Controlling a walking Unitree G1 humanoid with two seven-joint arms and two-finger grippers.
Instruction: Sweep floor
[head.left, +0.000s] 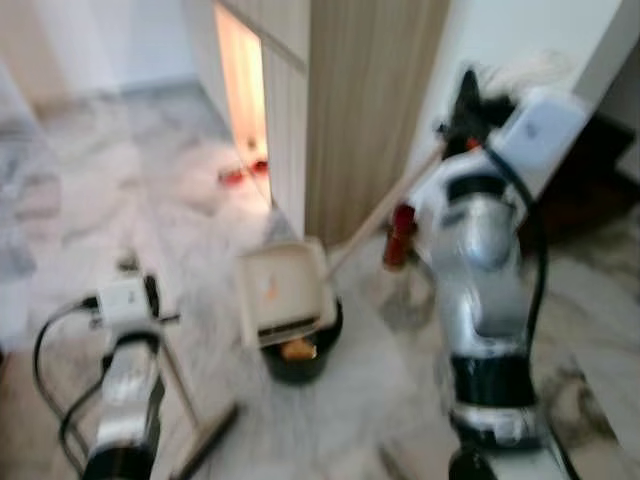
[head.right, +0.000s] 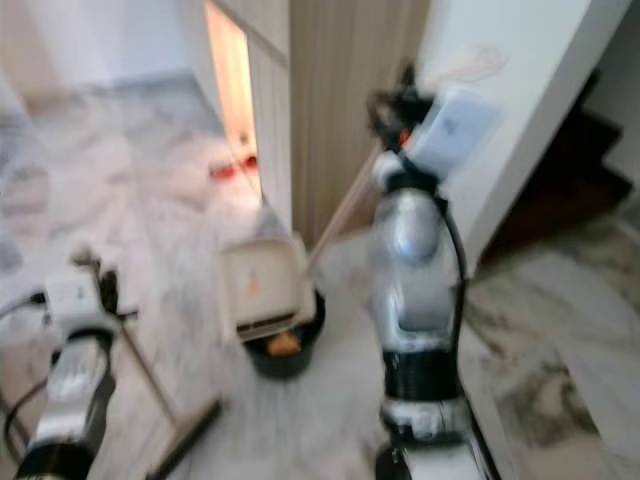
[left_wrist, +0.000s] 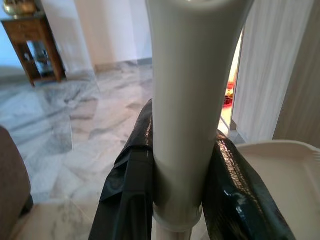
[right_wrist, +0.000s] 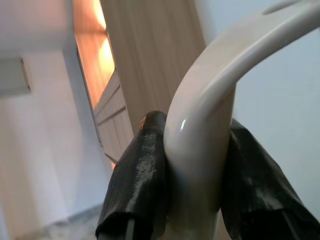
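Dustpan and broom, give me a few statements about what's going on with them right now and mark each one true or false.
1. The cream dustpan is tipped over a black bucket. True.
2. The bucket is empty. False: something orange lies inside it.
3. The right pincer is shut on the dustpan handle, with a black finger on each side of it. True.
4. The left pincer hangs open and idle. False: it is shut on the pale broom handle.
5. The broom head rests on the marble floor. True.
6. The dustpan lies flat on the floor beside the bucket. False: it is raised and tilted above the bucket.
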